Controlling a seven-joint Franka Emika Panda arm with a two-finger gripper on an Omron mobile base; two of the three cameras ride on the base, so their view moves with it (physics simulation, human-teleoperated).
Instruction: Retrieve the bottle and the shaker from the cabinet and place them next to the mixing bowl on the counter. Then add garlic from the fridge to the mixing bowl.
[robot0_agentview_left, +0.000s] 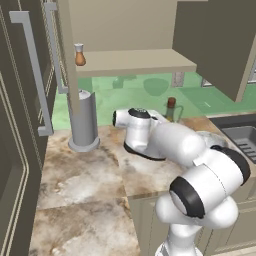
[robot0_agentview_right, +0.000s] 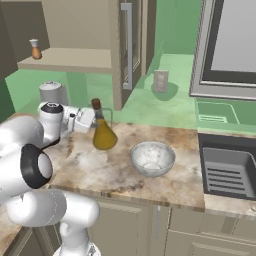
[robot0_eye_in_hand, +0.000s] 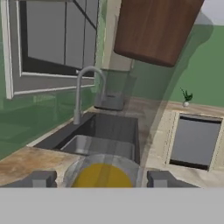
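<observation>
The bottle (robot0_agentview_right: 103, 135) of golden liquid is held just above the counter (robot0_agentview_right: 100, 172), a short way left of the mixing bowl (robot0_agentview_right: 152, 158). My gripper (robot0_agentview_right: 97, 121) reaches in from the left and is shut on the bottle's upper body. In the hand view the bottle (robot0_eye_in_hand: 103, 175) fills the space between my fingertips (robot0_eye_in_hand: 41, 179). From the left base, its cork (robot0_agentview_left: 171, 103), neck and handle rise behind my arm. The small shaker (robot0_agentview_left: 79, 56) (robot0_agentview_right: 35, 50) stands on the open cabinet's shelf (robot0_agentview_left: 135, 62). The dark fridge (robot0_agentview_left: 20, 125) is at the far left, doors closed.
A tall grey cylinder (robot0_agentview_left: 83, 122) stands on the counter under the cabinet shelf. A sink (robot0_agentview_right: 227, 170) with a curved faucet (robot0_eye_in_hand: 85, 87) lies right of the bowl. An open cabinet door (robot0_agentview_right: 127, 50) hangs above the bottle.
</observation>
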